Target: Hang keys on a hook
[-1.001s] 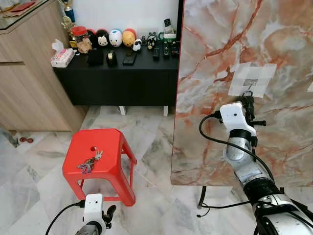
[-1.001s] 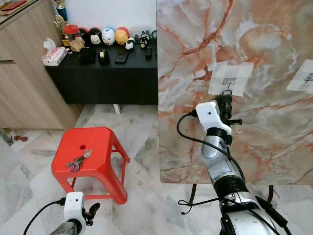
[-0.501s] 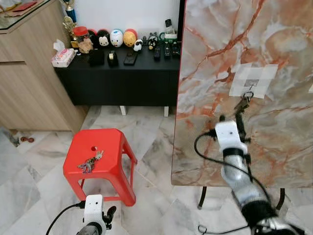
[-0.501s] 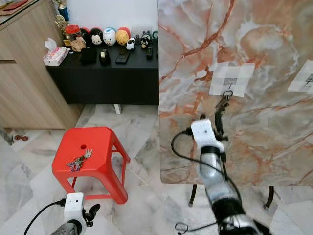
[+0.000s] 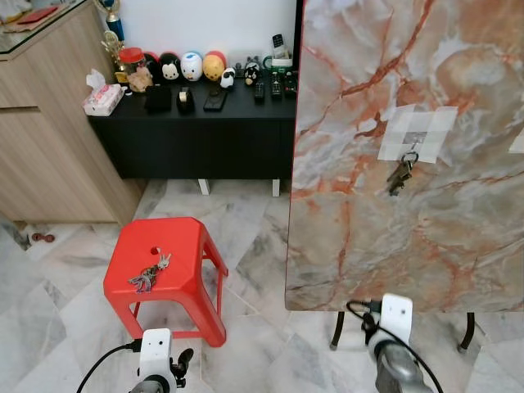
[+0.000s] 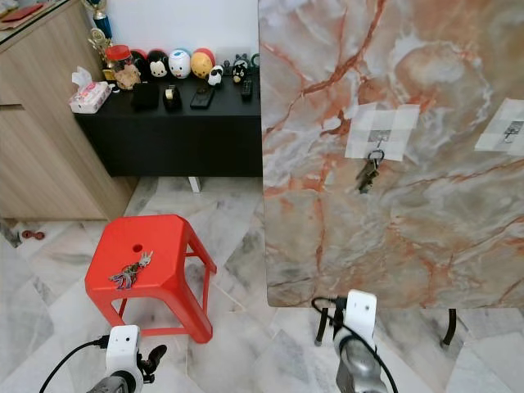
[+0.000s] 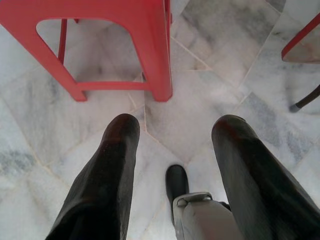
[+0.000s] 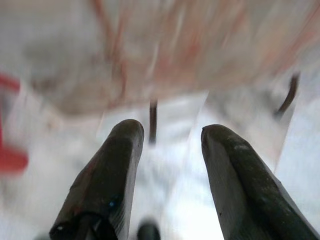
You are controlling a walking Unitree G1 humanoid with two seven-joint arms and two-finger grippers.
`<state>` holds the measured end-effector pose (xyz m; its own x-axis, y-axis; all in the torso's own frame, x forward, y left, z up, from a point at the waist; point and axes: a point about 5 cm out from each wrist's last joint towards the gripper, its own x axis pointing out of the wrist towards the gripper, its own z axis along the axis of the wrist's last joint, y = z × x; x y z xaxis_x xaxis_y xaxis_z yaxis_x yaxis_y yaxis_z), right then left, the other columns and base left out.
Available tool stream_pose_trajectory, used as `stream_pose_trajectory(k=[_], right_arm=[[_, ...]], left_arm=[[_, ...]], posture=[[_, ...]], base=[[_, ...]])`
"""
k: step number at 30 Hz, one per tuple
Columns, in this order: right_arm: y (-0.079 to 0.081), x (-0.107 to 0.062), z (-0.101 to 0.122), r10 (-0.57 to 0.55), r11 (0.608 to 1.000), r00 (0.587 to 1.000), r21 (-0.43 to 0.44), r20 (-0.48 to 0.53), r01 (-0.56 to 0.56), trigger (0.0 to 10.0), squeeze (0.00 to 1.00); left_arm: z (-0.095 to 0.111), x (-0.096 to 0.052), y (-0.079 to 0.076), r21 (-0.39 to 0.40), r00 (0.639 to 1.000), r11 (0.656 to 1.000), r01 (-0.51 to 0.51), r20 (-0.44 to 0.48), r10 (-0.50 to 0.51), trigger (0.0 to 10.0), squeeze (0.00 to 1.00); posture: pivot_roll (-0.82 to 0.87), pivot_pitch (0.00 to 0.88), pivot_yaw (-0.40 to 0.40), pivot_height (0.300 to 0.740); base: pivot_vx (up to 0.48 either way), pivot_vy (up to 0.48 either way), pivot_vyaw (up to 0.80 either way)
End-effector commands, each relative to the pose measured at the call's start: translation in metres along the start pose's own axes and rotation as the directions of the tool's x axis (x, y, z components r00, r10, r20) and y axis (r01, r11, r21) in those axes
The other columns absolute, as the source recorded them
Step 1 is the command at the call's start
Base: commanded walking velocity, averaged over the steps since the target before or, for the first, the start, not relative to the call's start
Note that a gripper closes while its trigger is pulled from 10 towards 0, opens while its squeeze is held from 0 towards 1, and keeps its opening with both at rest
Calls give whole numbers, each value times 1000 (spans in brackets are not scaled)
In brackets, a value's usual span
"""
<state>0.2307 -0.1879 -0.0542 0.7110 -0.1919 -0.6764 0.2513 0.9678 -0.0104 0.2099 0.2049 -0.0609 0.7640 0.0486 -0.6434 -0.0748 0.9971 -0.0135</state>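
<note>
A dark bunch of keys (image 5: 401,173) hangs from a small hook (image 5: 415,141) on a taped white patch on the upright marble board (image 5: 368,246). Nothing is touching them. A second key bunch (image 5: 149,274) lies on top of the red stool (image 5: 192,246). My right gripper (image 8: 170,145) is well above the floor by the board's lower edge, open and empty; its white wrist (image 5: 395,315) is at the bottom of the head view. My left gripper (image 7: 175,135) hangs open over the floor in front of the stool's legs (image 7: 160,60).
Another taped hook (image 6: 512,128) sits at the board's right edge. Thin black legs (image 5: 337,327) hold the board up. A black console (image 5: 196,131) with toys, remotes and a tissue box stands behind, and a wooden cabinet (image 5: 41,139) on the left.
My right arm has dropped from the hook down to about the board's lower edge. The keys it held there now hang on the hook by themselves.
</note>
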Motion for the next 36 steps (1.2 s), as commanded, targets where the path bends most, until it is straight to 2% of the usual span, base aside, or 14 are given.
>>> stream_pose_trajectory(k=[1,3,5,7,10,11,13,17,21,24,28,33,36], right_arm=[[-4,-4,-24,15,1000,995,9,-103,-15,10000,0],[-9,-9,-39,-1,998,987,-56,-162,-8,10000,0],[-13,-15,-58,-9,996,973,-84,-230,-11,10000,0],[-15,-18,-65,-17,997,969,-82,-247,-3,10000,0],[-13,-22,-74,-14,1000,963,-24,-268,7,10000,0],[-11,-22,-75,5,1000,964,21,-266,1,10000,0],[-11,-22,-75,11,999,964,38,-265,-1,10000,0],[-13,-23,-76,3,1000,961,13,-275,0,10000,0],[-19,-23,-78,2,1000,960,27,-280,6,10000,0],[-18,-23,-77,6,1000,961,31,-276,2,10000,0],[-18,-23,-78,-4,1000,960,-4,-281,3,10000,0],[-14,-25,-80,32,999,959,24,-280,-27,10000,0],[-14,-27,-84,31,1000,957,4,-289,-31,10000,0]], left_arm=[[-7,-2,5,29,999,1000,-1,-45,2,10000,0],[-9,-2,5,38,998,999,5,-60,-3,10000,0],[-13,-3,2,42,997,999,15,-77,-11,10000,0],[-14,-4,2,41,997,999,13,-81,-10,10000,0],[-16,-4,3,34,996,999,6,-87,-3,10000,0],[-16,-4,4,38,995,999,1,-96,3,10000,0],[-17,-5,5,40,995,999,0,-101,5,10000,0],[-17,-5,5,39,994,999,0,-105,4,10000,0],[-18,-5,7,31,993,1000,-6,-114,9,10000,0],[-17,-5,7,31,993,1000,-5,-114,9,10000,0],[-18,-5,6,26,993,1000,-7,-114,9,10000,0],[-20,-5,5,25,992,1000,-9,-123,12,10000,0],[-22,-6,6,19,992,1000,-15,-125,17,10000,0]], posture=[[77,74,48,740],[70,72,56,740],[80,75,60,740],[87,75,59,740],[91,76,56,740],[83,81,58,740],[79,77,60,740],[83,81,61,740],[82,85,69,740],[88,86,67,740],[91,88,62,740],[95,85,58,740],[100,69,52,740]], base=[[0,0,0],[0,0,0],[0,0,0],[0,0,0],[0,0,0],[0,0,0],[0,0,0],[0,0,0],[0,62,0],[0,254,0],[0,259,0],[0,259,0],[0,342,0]])
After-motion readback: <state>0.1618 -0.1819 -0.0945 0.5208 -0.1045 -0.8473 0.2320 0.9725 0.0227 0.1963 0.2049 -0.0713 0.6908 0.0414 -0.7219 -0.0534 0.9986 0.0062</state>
